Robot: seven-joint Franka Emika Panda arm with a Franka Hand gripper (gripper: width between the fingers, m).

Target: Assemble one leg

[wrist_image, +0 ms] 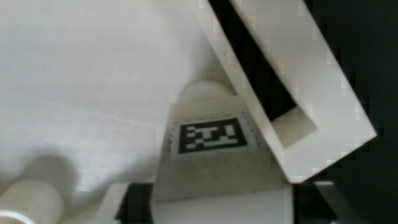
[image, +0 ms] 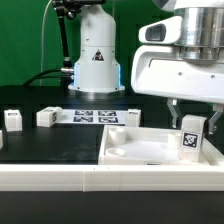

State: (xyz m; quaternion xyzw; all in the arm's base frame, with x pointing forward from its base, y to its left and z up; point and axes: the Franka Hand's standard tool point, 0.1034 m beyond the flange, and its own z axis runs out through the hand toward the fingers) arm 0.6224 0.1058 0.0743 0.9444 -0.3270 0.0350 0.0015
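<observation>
My gripper [image: 190,118] is shut on a leg [image: 191,136], a small white block with a black-and-white tag facing the camera. It holds the leg upright at the exterior view's right end of the large white square panel [image: 140,160] with the raised rim. I cannot tell whether the leg's lower end touches the panel. In the wrist view the leg [wrist_image: 217,135] runs out from between my fingers [wrist_image: 139,200], with my gripper [wrist_image: 228,208] closed on its sides. Beyond it lie the panel's flat face [wrist_image: 89,90] and its rim [wrist_image: 302,90].
Four more white legs are on the black table: three at the exterior view's left [image: 13,119] [image: 46,117] and one nearer the middle [image: 130,116]. The marker board [image: 95,116] lies between them. The arm's base [image: 95,60] is behind. A white rail [image: 60,178] runs along the front.
</observation>
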